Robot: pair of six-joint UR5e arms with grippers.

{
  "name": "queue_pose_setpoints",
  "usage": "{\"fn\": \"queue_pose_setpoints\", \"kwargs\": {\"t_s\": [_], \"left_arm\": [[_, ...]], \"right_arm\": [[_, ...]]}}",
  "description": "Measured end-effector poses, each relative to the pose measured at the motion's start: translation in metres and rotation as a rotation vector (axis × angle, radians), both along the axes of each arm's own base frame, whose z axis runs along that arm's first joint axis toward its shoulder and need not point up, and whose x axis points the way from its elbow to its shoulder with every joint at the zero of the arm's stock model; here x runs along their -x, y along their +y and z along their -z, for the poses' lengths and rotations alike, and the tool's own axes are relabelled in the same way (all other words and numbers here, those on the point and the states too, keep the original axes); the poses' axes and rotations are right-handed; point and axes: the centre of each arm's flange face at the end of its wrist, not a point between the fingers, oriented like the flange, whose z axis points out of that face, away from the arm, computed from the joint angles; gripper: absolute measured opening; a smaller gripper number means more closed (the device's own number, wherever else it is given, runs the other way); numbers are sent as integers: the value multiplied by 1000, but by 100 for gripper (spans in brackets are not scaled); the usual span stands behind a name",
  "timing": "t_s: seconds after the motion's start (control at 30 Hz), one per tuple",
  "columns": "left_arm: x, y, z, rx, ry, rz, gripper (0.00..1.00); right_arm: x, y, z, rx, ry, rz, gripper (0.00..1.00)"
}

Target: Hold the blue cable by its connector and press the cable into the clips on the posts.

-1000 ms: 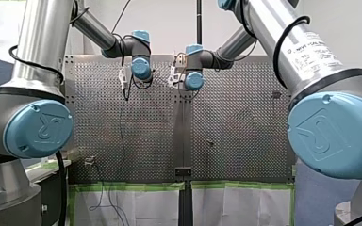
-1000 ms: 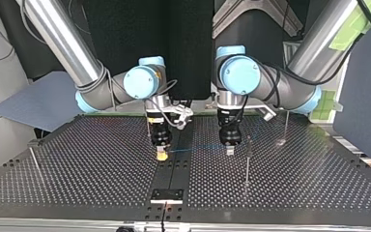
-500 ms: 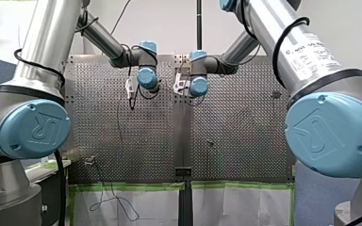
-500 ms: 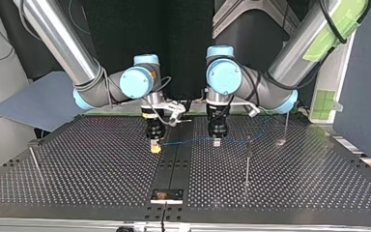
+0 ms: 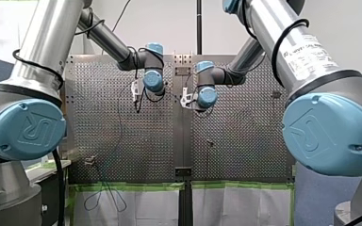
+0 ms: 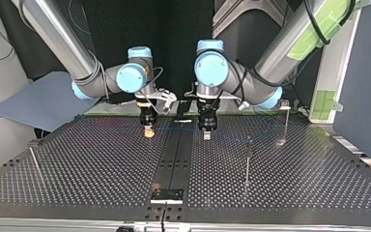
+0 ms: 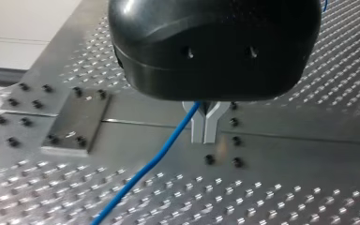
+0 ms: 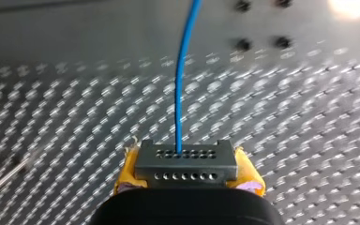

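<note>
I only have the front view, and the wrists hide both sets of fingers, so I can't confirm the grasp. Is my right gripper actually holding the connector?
Observer: Yes. The right wrist view shows the right gripper shut on the grey connector, between its yellow pads.
Operator: And my left gripper?
Observer: In the left wrist view the blue cable passes between the left gripper's metal fingers, which are closed on it.
Operator: Any clip engaged yet?
Observer: No. In the top view the stretch between the grippers hangs free.
</note>
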Motion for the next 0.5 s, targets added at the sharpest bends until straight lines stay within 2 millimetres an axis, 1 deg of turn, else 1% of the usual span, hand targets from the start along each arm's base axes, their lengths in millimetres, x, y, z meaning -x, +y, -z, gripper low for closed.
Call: {"fn": "queue_pose_setpoints", "kwargs": {"t_s": [0.2,0.37,0.43,0.5], "left_arm": [[4,-14,27,-29,41,18,0],[6,-29,54,-48,68,39,0],[8,-35,64,-53,77,49,0],[10,-40,69,-56,81,57,0]], "right_arm": [[16,6,23,-34,54,3,0],[31,12,41,-68,85,14,0],[37,14,44,-74,90,20,0],[43,15,46,-76,91,27,0]]}}
